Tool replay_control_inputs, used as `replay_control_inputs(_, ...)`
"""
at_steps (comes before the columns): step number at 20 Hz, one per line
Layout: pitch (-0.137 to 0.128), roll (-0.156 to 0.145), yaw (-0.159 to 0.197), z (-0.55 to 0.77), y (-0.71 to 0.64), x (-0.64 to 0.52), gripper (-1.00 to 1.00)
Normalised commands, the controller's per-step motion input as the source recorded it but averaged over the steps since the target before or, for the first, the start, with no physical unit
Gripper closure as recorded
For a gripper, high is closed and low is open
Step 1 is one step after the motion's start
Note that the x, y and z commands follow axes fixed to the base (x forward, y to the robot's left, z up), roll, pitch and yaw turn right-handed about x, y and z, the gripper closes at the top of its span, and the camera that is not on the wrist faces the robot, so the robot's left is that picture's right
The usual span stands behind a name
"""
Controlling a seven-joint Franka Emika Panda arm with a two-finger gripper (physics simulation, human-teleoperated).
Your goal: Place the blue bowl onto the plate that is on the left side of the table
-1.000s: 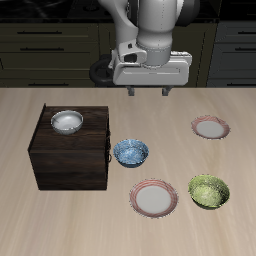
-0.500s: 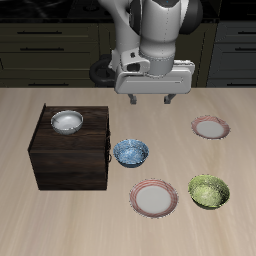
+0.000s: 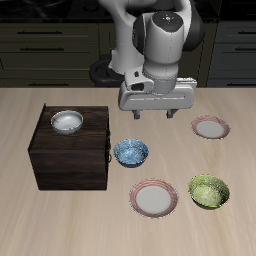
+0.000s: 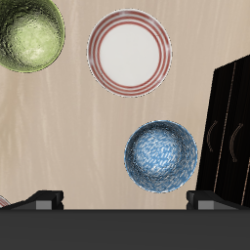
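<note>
Fingers [image 3: 154, 116] spread wide, empty, hanging short of blue bowl [image 3: 131, 152], which sits on desk [image 3: 30, 215] beside dark cabinet [image 3: 68, 160]. Suggest: move forward and toward cabinet while lowering, pinch far rim away from cabinet, then over to plate [image 3: 210, 127].

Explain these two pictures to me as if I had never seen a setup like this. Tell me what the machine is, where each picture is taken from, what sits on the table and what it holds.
This is a computer-simulated robot arm at a table. One picture looks at it from the front and above; the other is taken from the arm's own wrist, looking down. The pincer at the arm's end hangs in the air and holds nothing. On the table lie the blue bowl, a green bowl, and two pink-rimmed plates: the plate farther back and a larger-looking plate near the front. A white bowl sits on a dark wooden cabinet. The wrist view shows the blue bowl ahead of the pincer and off toward the cabinet.
</note>
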Motion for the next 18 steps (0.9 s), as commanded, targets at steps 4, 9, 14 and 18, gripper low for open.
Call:
replay_control_inputs(4,0.038,0.007,0.027,-0.39,0.11,0.04,-1.0)
replay_control_inputs(9,0.023,0.005,0.0,-0.28,0.03,0.02,-1.0)
replay_control_inputs(14,0.017,-0.003,-0.001,-0.18,-0.02,0.02,-1.0)
replay_control_inputs(18,0.048,-0.002,-0.013,-0.33,-0.01,0.04,-1.0)
